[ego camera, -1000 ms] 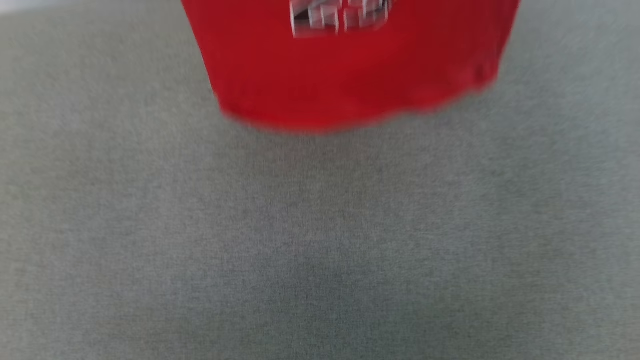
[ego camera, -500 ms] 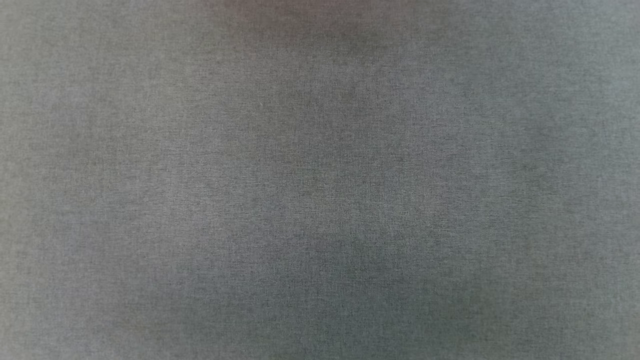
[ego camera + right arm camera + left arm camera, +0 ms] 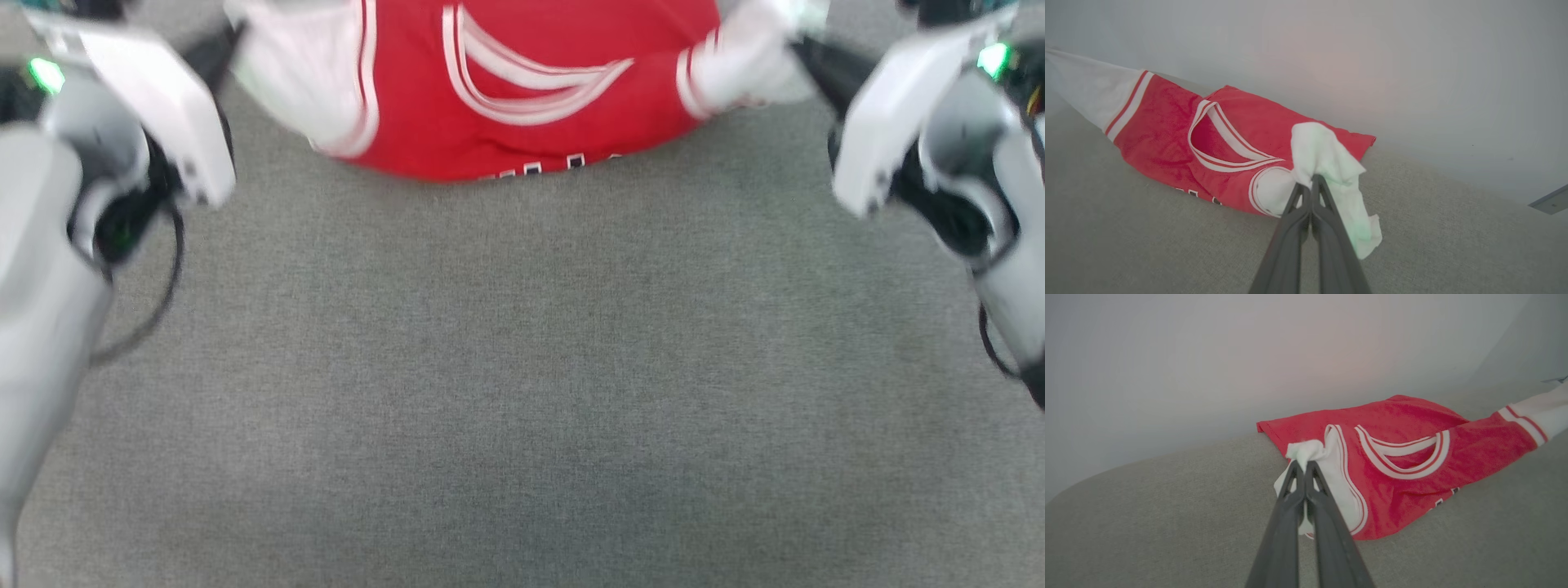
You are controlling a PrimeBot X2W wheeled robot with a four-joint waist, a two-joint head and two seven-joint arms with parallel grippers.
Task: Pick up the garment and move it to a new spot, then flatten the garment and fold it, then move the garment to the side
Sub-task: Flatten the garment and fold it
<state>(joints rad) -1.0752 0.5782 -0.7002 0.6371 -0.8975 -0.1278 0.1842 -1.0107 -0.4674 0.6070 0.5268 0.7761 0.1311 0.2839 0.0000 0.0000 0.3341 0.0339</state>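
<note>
Relocation step: left pincer (image 3: 1301, 467) and right pincer (image 3: 1312, 181) each clamped on the jersey's (image 3: 522, 122) white fabric, jersey spread between. Next, likely: lower evenly, keep tension, flatten.

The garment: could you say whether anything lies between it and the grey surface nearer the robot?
Nothing visible does. The left gripper and right gripper are shut on the garment; the grey surface shows no object.

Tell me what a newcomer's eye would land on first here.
The bright red garment at the top of the head view, against the grey cloth surface. The left gripper and right gripper are each shut on a white end of it, holding it spread between them.
</note>
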